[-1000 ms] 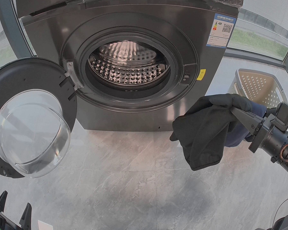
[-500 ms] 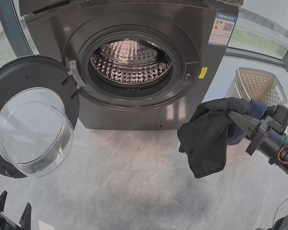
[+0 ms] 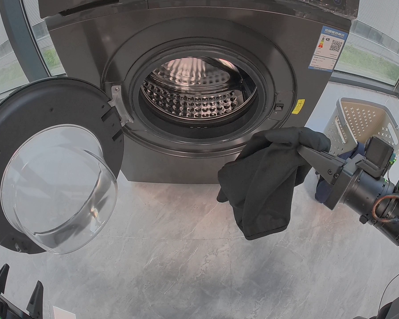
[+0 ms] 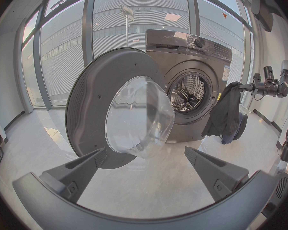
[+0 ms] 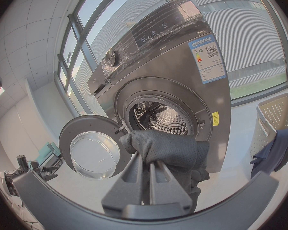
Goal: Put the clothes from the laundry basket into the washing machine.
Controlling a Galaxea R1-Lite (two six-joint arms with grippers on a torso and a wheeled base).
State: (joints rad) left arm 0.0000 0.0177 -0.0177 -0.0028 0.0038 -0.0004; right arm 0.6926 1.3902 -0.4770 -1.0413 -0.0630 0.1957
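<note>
- The right gripper (image 3: pixel 302 149), clamped on the limp black cloth garment (image 3: pixel 261 182), has carried it closer to the grey front-loading washing machine (image 3: pixel 164 165).
- It now seems to hang clear of the dark blue cloth (image 3: pixel 323 191) behind.

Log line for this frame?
right gripper: shut on black garment | washing machine door: open | left gripper: open | laundry basket: blue garment over rim

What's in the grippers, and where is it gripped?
The right gripper is shut on a black garment, pinching a bunched fold at its top; the rest hangs free. The left gripper is open, holding nothing.
</note>
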